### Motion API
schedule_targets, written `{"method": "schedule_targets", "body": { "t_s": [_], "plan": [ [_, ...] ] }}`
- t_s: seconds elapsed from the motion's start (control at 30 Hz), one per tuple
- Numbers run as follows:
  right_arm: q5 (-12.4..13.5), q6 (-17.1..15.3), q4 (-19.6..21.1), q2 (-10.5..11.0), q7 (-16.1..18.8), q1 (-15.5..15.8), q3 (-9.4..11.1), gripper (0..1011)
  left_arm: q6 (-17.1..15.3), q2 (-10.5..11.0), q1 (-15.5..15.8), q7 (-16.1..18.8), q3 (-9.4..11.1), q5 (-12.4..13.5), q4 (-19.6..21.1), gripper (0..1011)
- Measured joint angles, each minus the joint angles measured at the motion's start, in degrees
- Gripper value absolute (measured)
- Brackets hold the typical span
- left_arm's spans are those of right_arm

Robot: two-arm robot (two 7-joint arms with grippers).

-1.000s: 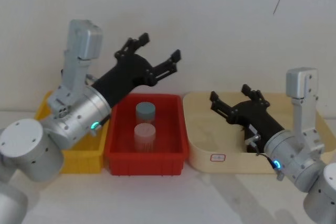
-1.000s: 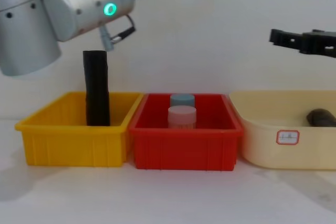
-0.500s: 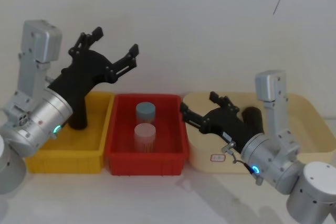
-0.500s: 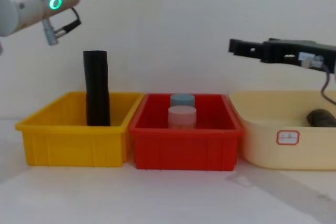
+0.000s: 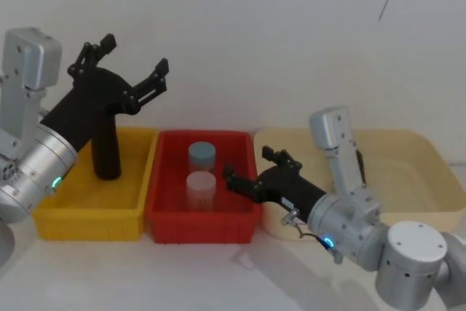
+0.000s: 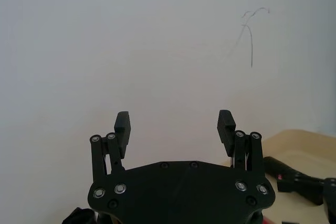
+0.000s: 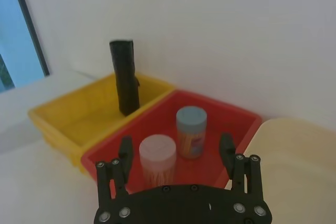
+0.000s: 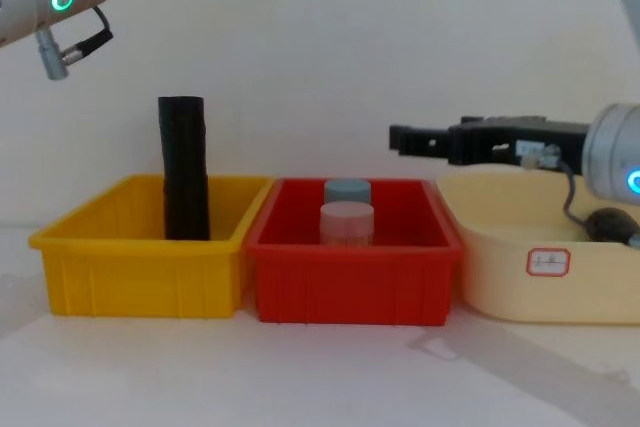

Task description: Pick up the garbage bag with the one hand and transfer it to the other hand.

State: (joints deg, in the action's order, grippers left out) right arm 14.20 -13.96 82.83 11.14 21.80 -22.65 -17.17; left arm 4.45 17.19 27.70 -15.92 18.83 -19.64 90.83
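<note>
White wall (image 5: 255, 34) rises behind a pale bench (image 8: 320, 377), and three containers stand in a row along the bench's far edge: a yellow bin (image 8: 140, 277) at the left end, a red bin (image 8: 350, 287) in the middle and a cream tray (image 8: 500, 277) at the right end. The garbage bag (image 8: 185, 172), a black roll, stands upright inside the yellow bin, its top well above the bin's rim. Nothing touches it.

The left pincer (image 5: 135, 52) hangs high over the yellow bin, aimed up toward the wall, its two fingers spread wide with only air between them. The chest view shows the bag's top clear beneath that arm.

The right pincer (image 5: 246, 163) reaches over the seam between the cream tray and the red bin, pointing toward the bench's left end. Its fingers are spread and empty too.

Below it in the red bin stand a blue-lidded jar (image 5: 202, 156) and a pale-lidded jar (image 5: 201, 187), the pale one nearer the bench's front edge.
</note>
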Motion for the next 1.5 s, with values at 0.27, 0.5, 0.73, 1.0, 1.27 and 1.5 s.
{"method": "schedule_targets", "body": {
  "t_s": [0.27,0.5,0.73,1.0,1.27,1.5],
  "plan": [
    [-2.47,-1.15,-4.06,0.04,-0.59,-2.91,-2.88,1000,-0.13,0.49,-0.54,0.59,-0.41,0.37,0.79,1000],
    [-4.76,-1.56,-8.19,-0.63,-0.85,-5.79,-5.42,1000,-0.17,0.68,-0.79,0.83,-0.59,0.52,1.16,1000],
    [-6.65,-1.29,-12.56,-1.78,-0.45,-8.64,-7.66,1000,-0.2,0.81,-0.92,1.0,-0.7,0.62,1.37,1000],
    [-7.97,-0.56,-16.39,-2.89,0.05,-10.94,-9.05,1000,-0.24,0.87,-1.0,1.1,-0.75,0.67,1.49,1000],
    [-8.78,0.1,-19.53,-3.85,0.43,-12.86,-9.69,1000,-0.24,0.9,-1.04,1.15,-0.8,0.72,1.56,1000],
    [-8.94,0.16,-21.59,-4.7,0.55,-14.12,-9.86,1000,-0.24,0.93,-1.07,1.19,-0.81,0.72,1.6,1000]
  ]
}}
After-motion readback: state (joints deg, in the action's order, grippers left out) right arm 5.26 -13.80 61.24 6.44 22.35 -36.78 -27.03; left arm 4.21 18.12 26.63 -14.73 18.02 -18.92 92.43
